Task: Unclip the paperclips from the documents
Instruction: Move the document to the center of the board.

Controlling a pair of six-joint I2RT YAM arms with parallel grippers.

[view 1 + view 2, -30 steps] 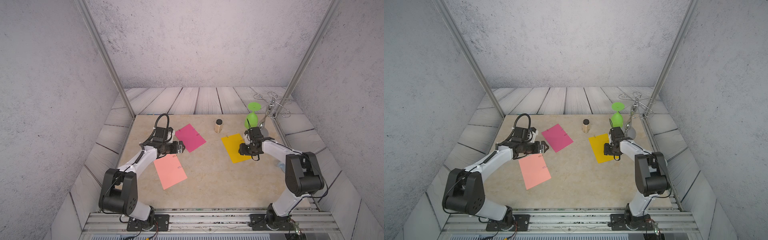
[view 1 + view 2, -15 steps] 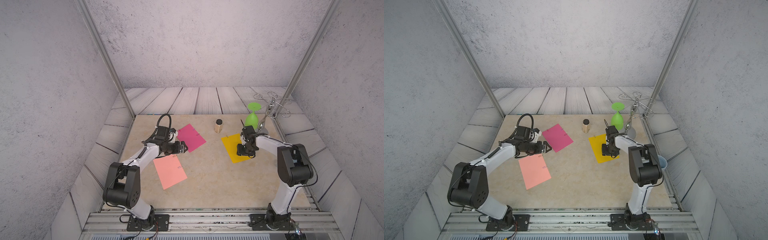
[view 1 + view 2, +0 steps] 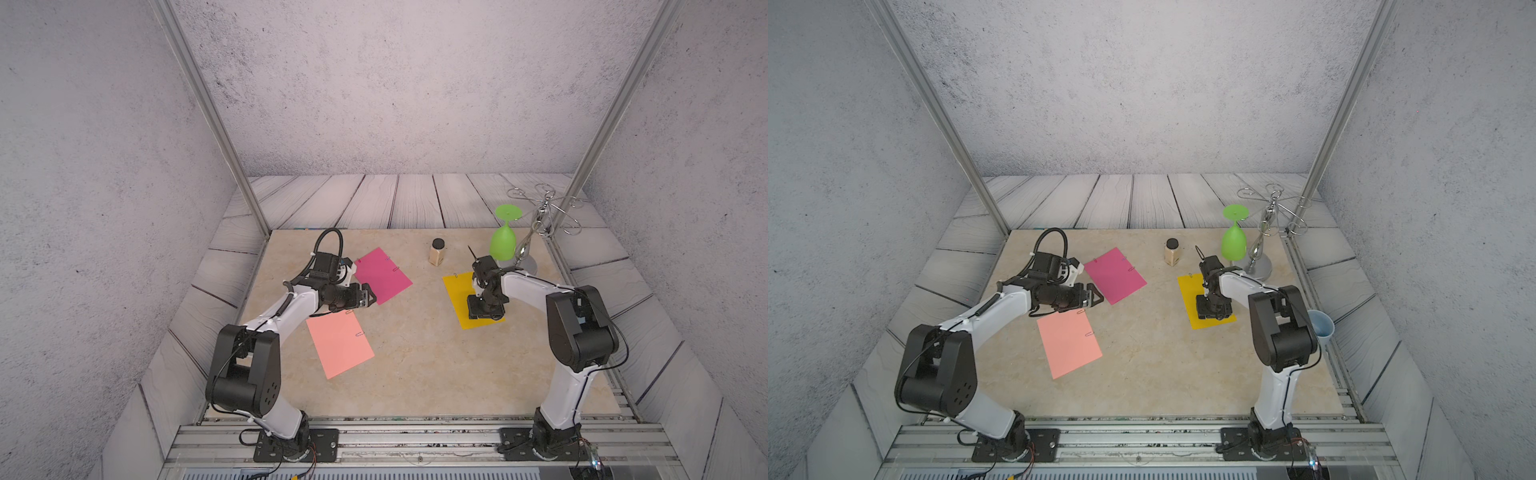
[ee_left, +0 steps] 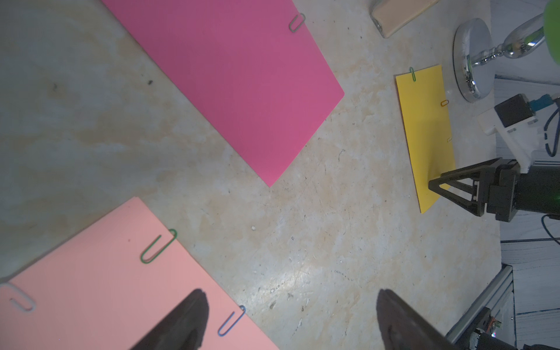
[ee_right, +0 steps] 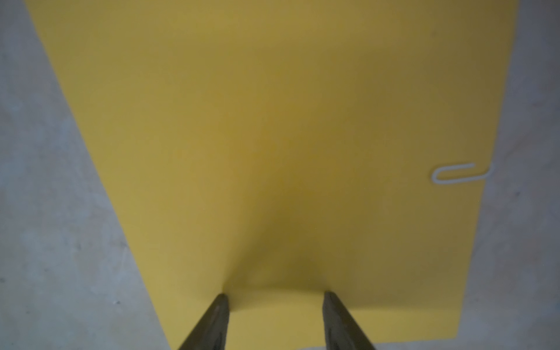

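Pressing on the yellow sheet (image 3: 457, 291) at centre right of both top views, the right gripper (image 3: 484, 311) is pointed straight down. Its jaws are set about half apart, both tips touch the paper and nothing is clamped between them. In the right wrist view the paper looks slightly creased between the tips, and a white paperclip (image 5: 460, 177) is clipped over the sheet's edge at the right of the frame, well apart from them.

The left gripper (image 3: 370, 297) is held slanting down left of centre, between the magenta sheet (image 3: 382, 274) and the salmon-pink sheet (image 3: 340, 345), with its jaws spread wide and nothing held. In the left wrist view a green paperclip (image 4: 158, 246) and a blue paperclip (image 4: 231, 321) are seen on the salmon-pink sheet's edge at lower left, the blue one just beside one finger (image 4: 188, 318). A grey paperclip (image 4: 297, 22) is fixed to the magenta sheet at the top of that frame. An orange paperclip (image 4: 444, 103) is seen on the yellow sheet at upper right.

All three sheets lie flat on the beige tabletop (image 3: 415, 365)
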